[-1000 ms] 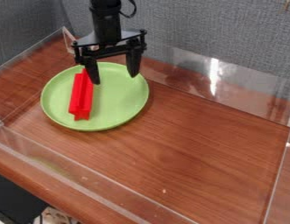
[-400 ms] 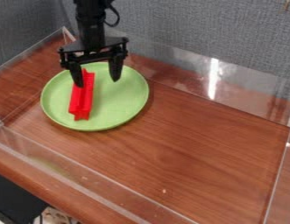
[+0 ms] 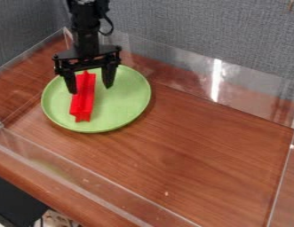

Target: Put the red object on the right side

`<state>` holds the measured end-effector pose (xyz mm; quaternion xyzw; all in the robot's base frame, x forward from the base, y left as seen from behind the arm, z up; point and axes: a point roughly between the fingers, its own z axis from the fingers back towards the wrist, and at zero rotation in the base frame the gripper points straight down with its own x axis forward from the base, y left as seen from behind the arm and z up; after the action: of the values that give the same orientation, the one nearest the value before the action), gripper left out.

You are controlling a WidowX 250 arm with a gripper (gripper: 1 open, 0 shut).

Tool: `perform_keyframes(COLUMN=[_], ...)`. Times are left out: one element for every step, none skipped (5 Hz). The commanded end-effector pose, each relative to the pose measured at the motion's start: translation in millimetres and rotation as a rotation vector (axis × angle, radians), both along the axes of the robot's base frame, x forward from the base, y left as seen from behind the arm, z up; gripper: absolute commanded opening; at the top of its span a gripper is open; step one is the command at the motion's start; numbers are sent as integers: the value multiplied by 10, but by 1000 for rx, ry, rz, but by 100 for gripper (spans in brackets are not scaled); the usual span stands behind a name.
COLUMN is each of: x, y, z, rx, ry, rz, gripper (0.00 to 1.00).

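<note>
Red object: the long, narrow bright red rectangular bar (image 3: 82,97) lay on the left half of the plate, in the left part of the frame, its long axis running from upper right to lower left.
Plate: the round lime-green plate (image 3: 125,106) sat on the desk at centre left, its right half bare.
Claw: the black two-fingered claw (image 3: 87,82) hung from a black arm that entered at the top left and pointed down over the far end of the bar. Its fingers stood wide apart, one on each side of the bar's upper end, gripping nothing. Whether the tips touched the plate could not be told.
Desk: the reddish-brown wood-grain desk (image 3: 196,151) filled most of the frame.
Walls: clear plastic walls (image 3: 220,75) edged the desk.
</note>
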<state>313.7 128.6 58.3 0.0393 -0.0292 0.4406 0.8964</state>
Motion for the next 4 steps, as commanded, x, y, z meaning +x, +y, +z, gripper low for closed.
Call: perform_keyframes(x=[86,93,100,107], y=[146,181,209,235], z=[119,66,21,-22], rx=[35,41,43,45], ry=[-48,-39,-32,-26], rz=[22,30,36,41], gripper=[100,100,100,100])
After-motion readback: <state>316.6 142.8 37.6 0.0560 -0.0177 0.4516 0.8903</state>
